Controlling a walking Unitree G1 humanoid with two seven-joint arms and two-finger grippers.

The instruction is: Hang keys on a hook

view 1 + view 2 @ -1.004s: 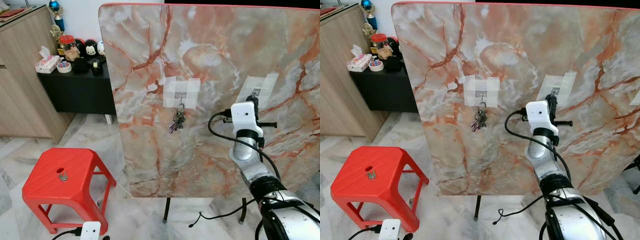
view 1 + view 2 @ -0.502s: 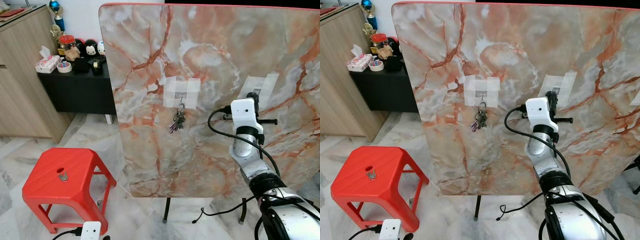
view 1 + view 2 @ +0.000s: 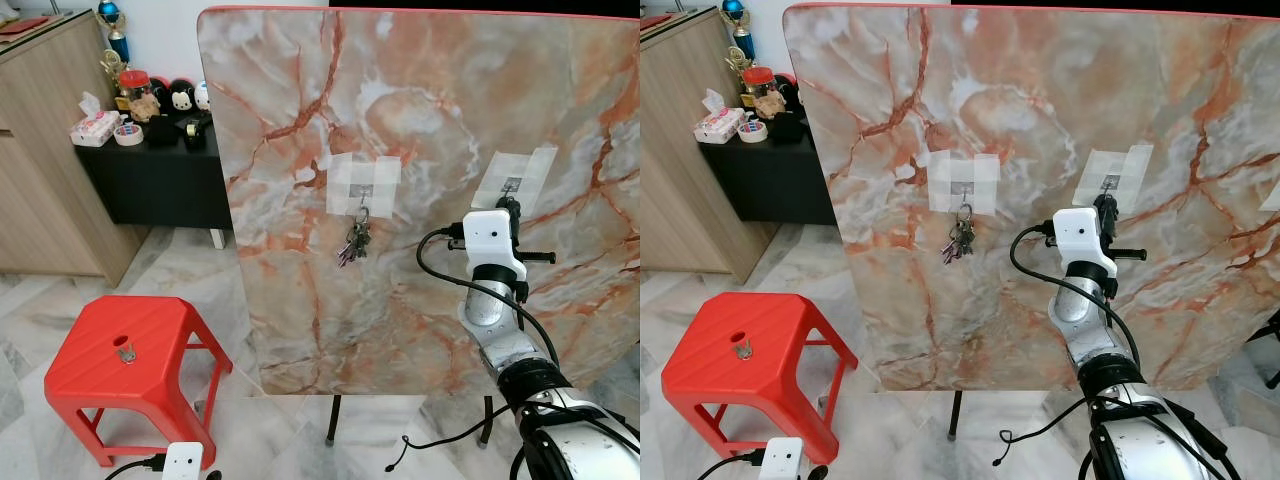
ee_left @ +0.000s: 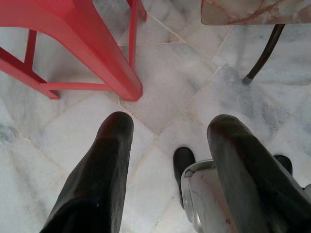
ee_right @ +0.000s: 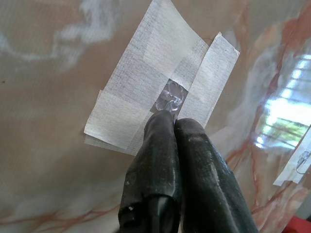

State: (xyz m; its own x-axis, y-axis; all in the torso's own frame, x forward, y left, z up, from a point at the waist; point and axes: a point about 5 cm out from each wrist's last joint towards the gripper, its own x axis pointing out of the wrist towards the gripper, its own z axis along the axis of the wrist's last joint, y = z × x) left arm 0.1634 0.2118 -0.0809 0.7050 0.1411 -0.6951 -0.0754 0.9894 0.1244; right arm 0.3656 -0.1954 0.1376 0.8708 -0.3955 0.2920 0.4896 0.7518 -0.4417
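Observation:
A bunch of keys hangs from a small hook fixed under white tape on the upright marble board. To its right sits a second taped hook. My right gripper is raised to that second hook; in the right wrist view its fingers are pressed together, tips touching the clear hook, with nothing seen between them. My left gripper hangs low over the marble floor, open and holding nothing.
A red plastic stool stands at the lower left with a small metal item on its seat. A black side table with clutter and a wooden cabinet stand further left. The board's thin legs reach the floor.
My right wrist has dropped slightly, the gripper staying at the second hook. The keys hang unmoved.

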